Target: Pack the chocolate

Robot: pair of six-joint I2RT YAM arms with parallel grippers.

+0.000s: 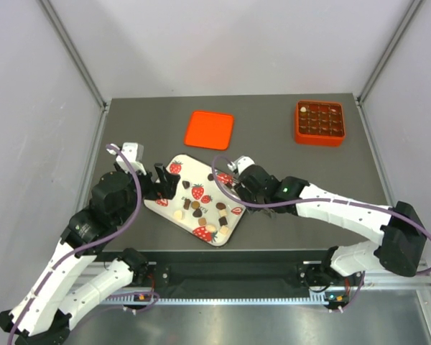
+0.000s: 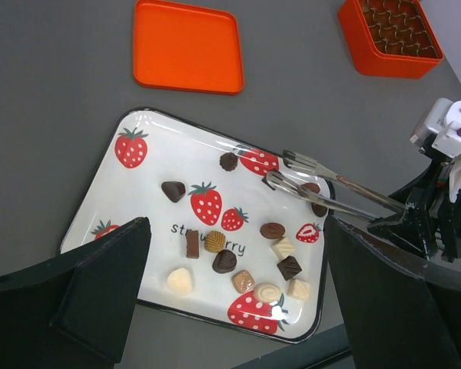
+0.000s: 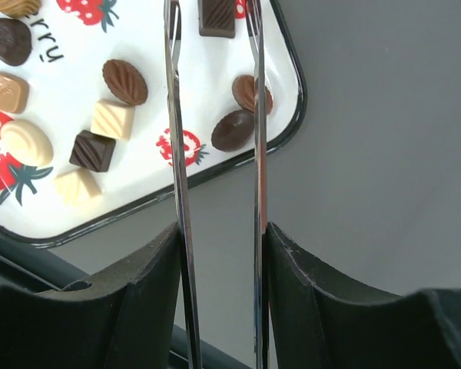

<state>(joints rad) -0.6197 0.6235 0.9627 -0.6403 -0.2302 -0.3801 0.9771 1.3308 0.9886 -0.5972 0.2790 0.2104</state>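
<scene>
The chocolate (image 2: 224,261) lies loose on a white strawberry-print tray (image 1: 190,176) that sits askew on the dark grey desk (image 1: 273,136), just ahead of both arms. There are dark brown, light brown and cream-white pieces, round, oval and square, and most are gathered in the tray's near-right half. A few dark ones lie apart nearer its middle and far side. The left pincer (image 2: 237,231) is released, its two black fingers spread wide over the tray's near-left edge (whether they touch the rim cannot be told). The right pincer (image 3: 220,246) is clenched on a pair of metal tongs (image 2: 323,184), pressing the two thin arms between its pads. The tongs reach out from the right over the tray's right rim. Their tips stand slightly apart above the white surface, close to two dark oval pieces that lie against that rim. In the right wrist view the arms run straight up past those two pieces and a dark square one, and the tips are cut off by the top edge. Beyond the tray, well apart from it, a flat orange lid (image 1: 210,129) lies on the desk. Farther right, an orange box (image 1: 320,141) sits near the far-right corner, and its grid of cells looks brown inside, too small to make out piece by piece.
</scene>
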